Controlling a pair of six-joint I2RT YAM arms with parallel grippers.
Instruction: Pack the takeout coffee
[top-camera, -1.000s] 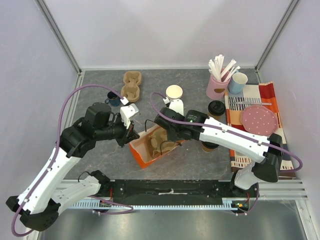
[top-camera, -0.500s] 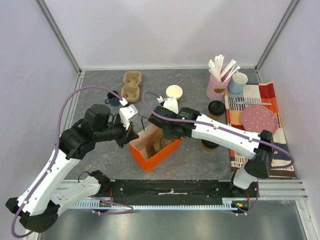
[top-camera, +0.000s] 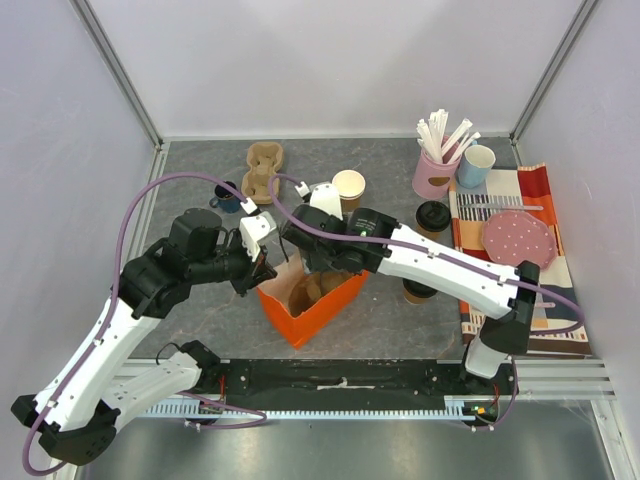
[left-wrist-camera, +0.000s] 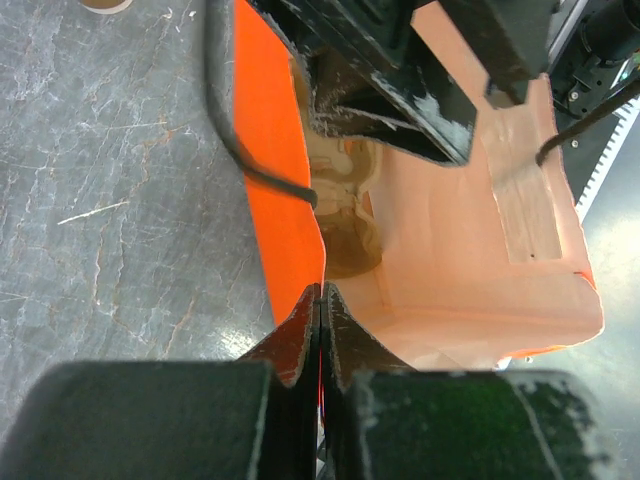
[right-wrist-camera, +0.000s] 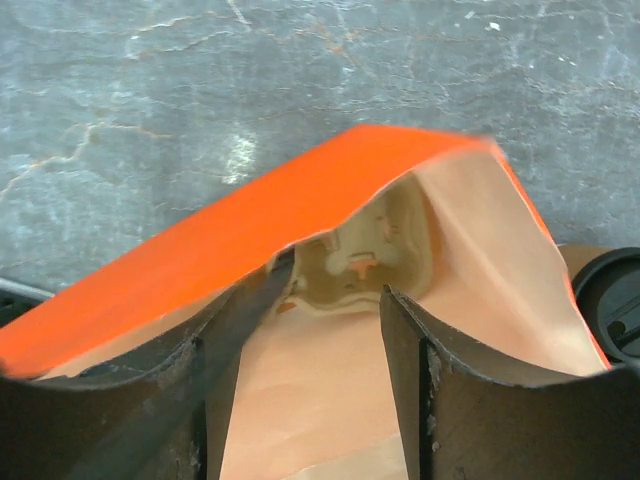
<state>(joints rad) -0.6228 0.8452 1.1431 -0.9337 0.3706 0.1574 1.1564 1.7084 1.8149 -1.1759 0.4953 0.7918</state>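
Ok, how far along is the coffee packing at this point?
Done: a pulp cup carrier sits inside the orange paper bag. In hand: the left gripper pinches the bag's rim; the right gripper hangs open at the bag's mouth, holding nothing. Left: both lidded kraft cups stand outside the bag, one partly under the right arm.

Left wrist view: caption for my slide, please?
Left pincer pinches the orange bag's rim; a pulp cup carrier lies inside.
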